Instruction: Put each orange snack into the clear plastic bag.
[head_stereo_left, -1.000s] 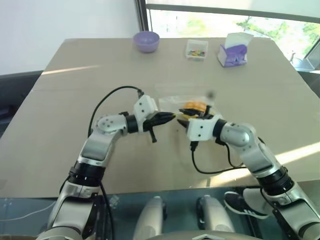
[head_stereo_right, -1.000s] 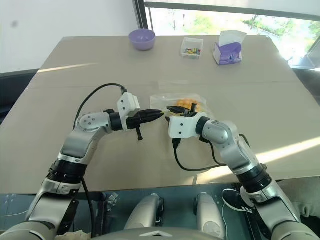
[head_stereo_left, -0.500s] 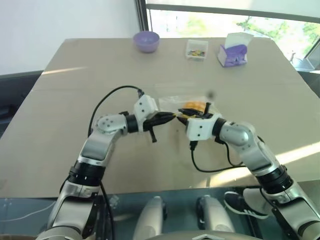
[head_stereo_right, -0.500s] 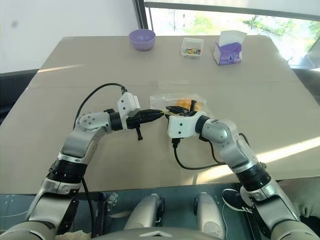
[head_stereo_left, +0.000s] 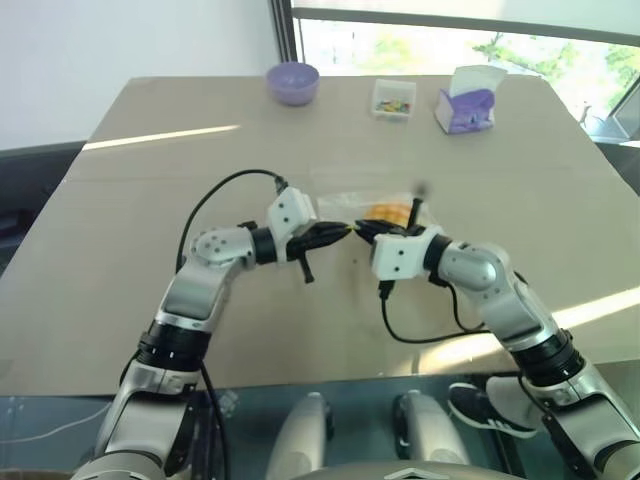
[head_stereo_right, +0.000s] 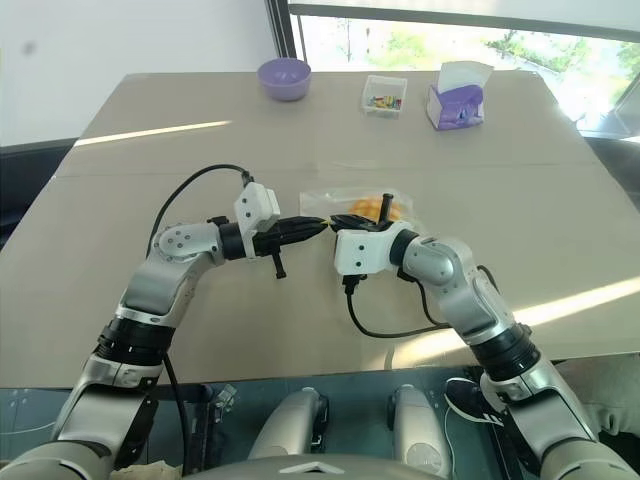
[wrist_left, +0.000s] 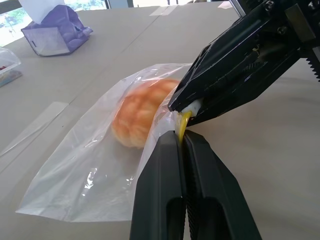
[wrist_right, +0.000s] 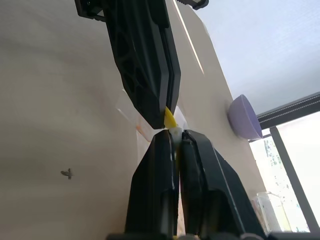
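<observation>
The clear plastic bag (wrist_left: 85, 175) lies on the tan table (head_stereo_left: 150, 200) in front of me, and the orange snack (wrist_left: 139, 116) is inside it. The bag's yellow zip strip (wrist_left: 182, 122) faces me. My left gripper (wrist_left: 180, 138) is shut on that strip at the bag's mouth. Coming from the opposite side, my right gripper (wrist_right: 174, 134) is shut on the same strip, its tips almost touching the left gripper's tips. In the left eye view both grippers meet at the bag's near edge, left gripper (head_stereo_left: 344, 231) and right gripper (head_stereo_left: 362, 233), with the snack (head_stereo_left: 392, 210) just behind them.
A purple bowl (head_stereo_left: 292, 80), a small clear box of colourful bits (head_stereo_left: 393, 99) and a purple tissue box (head_stereo_left: 466, 102) stand along the table's far side. Black cables loop from both wrists over the table.
My right gripper has closed its fingers onto the bag's zip strip. Both arms stayed where they were, and the left gripper kept its grip.
</observation>
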